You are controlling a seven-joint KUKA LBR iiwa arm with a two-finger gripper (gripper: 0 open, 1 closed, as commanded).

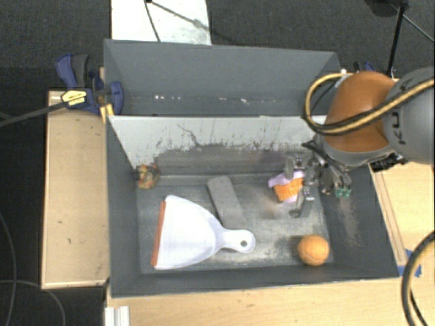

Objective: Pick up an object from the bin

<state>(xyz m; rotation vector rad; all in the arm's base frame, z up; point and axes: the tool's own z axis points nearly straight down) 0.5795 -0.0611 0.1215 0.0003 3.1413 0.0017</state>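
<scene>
The arm (360, 111) is bent down from the right over the grey metal bin's (224, 80) far right part; a small orange-and-lilac soft object (286, 191) is gripped in the pincer (299, 185).

Grey multi-joint robot arm (416, 117) comes in from the right, across the right side of the grey metal bin (367, 229), last link angled down and left. Rounded orange cover (357, 111) sits on the wrist. A yellow-and-black cable loop (314, 100) wraps round the cover's left side. The grey metal two-finger gripper (303, 185) hangs under the cover, low in the bin's right half near the back wall, pointing down. Open or closed: can't call it from here.
</scene>
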